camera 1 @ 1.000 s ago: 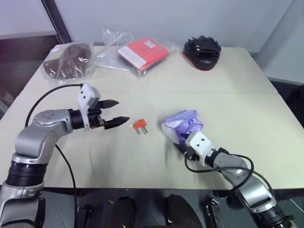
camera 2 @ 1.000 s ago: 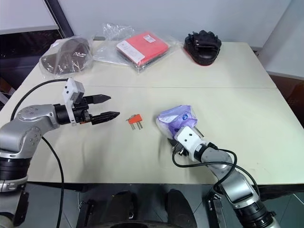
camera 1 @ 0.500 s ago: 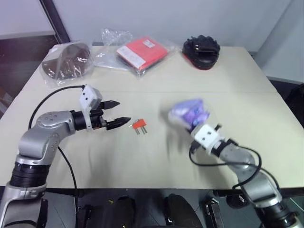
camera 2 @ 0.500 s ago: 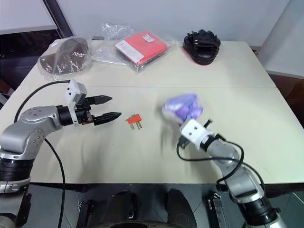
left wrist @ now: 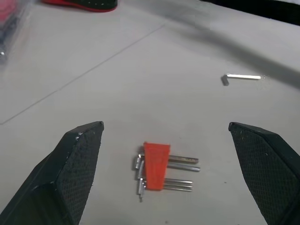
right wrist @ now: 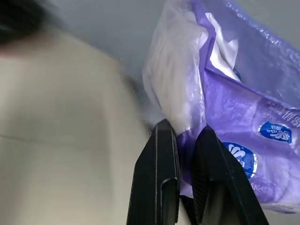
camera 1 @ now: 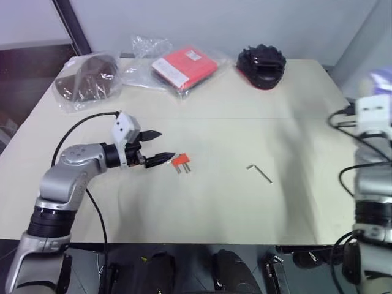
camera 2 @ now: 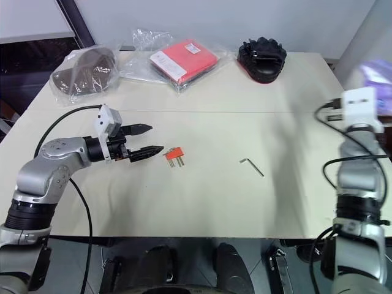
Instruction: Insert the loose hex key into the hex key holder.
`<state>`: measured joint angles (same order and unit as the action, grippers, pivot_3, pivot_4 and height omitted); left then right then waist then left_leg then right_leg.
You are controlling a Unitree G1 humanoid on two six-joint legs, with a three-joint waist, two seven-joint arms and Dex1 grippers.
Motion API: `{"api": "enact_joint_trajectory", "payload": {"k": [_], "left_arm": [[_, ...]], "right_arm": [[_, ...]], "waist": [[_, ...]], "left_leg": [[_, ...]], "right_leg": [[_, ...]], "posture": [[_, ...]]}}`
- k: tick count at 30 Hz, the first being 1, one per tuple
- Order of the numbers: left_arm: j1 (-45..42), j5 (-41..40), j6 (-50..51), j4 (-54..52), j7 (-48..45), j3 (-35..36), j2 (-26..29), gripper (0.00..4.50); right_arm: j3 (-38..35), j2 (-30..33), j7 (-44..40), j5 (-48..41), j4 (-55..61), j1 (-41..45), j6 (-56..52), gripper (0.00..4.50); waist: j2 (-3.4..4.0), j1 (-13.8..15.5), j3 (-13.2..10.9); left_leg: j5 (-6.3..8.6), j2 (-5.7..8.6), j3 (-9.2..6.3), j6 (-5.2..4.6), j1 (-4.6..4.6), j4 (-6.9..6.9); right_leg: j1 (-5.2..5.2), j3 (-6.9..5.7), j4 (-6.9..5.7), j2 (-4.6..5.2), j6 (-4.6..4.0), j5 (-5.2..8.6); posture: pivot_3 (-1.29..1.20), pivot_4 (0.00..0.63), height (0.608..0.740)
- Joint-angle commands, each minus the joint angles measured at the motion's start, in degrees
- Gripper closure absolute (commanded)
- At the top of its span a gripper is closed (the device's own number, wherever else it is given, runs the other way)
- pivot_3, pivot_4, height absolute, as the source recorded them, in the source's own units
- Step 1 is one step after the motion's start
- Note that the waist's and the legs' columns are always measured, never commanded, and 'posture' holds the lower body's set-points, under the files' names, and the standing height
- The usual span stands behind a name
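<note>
Lying flat on the matte, cream table (camera 1: 202, 214), the hex key holder (camera 1: 180, 162) is your landmark: a small wedge of red-orange plastic with short grey metal keys poking from it toward your near edge. Your left gripper (camera 1: 157, 146) sits just to its left, its two black, finely textured, tapering fingers (left wrist: 77, 164) spread wide with nothing between them; in the left wrist view the holder lies on the table between and just beyond the fingertips.

To the holder's right, well apart from it, you'll find the loose hex key (camera 1: 260, 173), a thin L-shaped rod of bright metal lying alone on bare tabletop. Plenty of open surface surrounds it, and the stretch between it and the holder is free.

Farther right of the holder, past the table's edge, your right gripper (right wrist: 182, 136) is pinched on a crinkly purple plastic packet (right wrist: 243, 117) with white contents showing; the packet is blurred in the head views and cut off by the frame edge.

Behind the holder, near the far edge, sit a flat red packet (camera 1: 184, 66) in clear wrap, a dark rounded object (camera 1: 86, 79) in a clear bag whose shape is hard to read, and a black lumpy item (camera 1: 261, 64) with a red rim.
</note>
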<state>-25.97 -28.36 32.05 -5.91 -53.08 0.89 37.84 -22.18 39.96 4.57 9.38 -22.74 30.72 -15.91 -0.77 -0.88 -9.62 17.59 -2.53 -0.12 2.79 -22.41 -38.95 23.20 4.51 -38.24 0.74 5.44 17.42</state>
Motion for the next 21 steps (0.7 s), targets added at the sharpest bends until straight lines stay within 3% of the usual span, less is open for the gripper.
{"api": "enact_joint_trajectory", "payload": {"k": [1,5,14,17,21], "left_arm": [[-1.14,0.40,-1.12,-1.05,0.44,0.84,-0.25,0.00],[-1.00,0.57,-1.00,-1.30,0.51,1.16,-0.22,0.00],[-1.17,0.72,-0.69,-1.50,0.80,0.91,-0.45,0.00],[-1.30,0.75,-0.68,-1.37,0.74,0.87,-0.46,0.00],[-1.36,0.80,-0.65,-1.31,0.66,0.83,-0.46,0.00]], "right_arm": [[-3.74,0.41,2.06,-3.73,-6.46,2.47,0.26,4.46],[-4.95,-1.28,-0.48,-8.37,-8.37,2.58,-3.44,4.46],[-1.93,-7.08,-3.31,-11.97,2.06,-1.56,-10.22,4.46],[-1.76,-7.44,-3.20,-12.51,3.96,-2.46,-11.54,3.27],[-2.11,-7.11,-3.51,-13.25,7.21,-3.56,-12.44,1.19]], "waist": [[0.00,-0.47,0.00],[0.05,-1.70,0.00],[0.16,-1.91,0.01],[0.16,-1.40,0.01],[0.16,-1.44,0.01]], "left_leg": [[0.00,-0.06,-0.01,-0.01,0.01,0.01],[0.00,-0.12,-0.01,-0.01,0.04,0.06],[0.00,-0.11,-0.02,0.00,0.05,0.07],[0.00,-0.08,-0.01,0.00,0.03,0.04],[0.00,-0.07,-0.01,0.00,0.01,0.02]], "right_leg": [[0.01,0.00,0.00,-0.06,0.00,0.00],[0.03,0.04,-0.05,-0.12,0.01,0.00],[0.06,0.09,-0.09,-0.10,0.02,-0.01],[0.05,0.09,-0.09,-0.08,0.02,-0.01],[0.04,0.09,-0.08,-0.07,0.02,-0.01]], "posture": [[0.00,0.150,0.740],[0.00,0.150,0.740],[0.00,0.150,0.740],[0.00,0.150,0.740],[0.00,0.150,0.740]]}}
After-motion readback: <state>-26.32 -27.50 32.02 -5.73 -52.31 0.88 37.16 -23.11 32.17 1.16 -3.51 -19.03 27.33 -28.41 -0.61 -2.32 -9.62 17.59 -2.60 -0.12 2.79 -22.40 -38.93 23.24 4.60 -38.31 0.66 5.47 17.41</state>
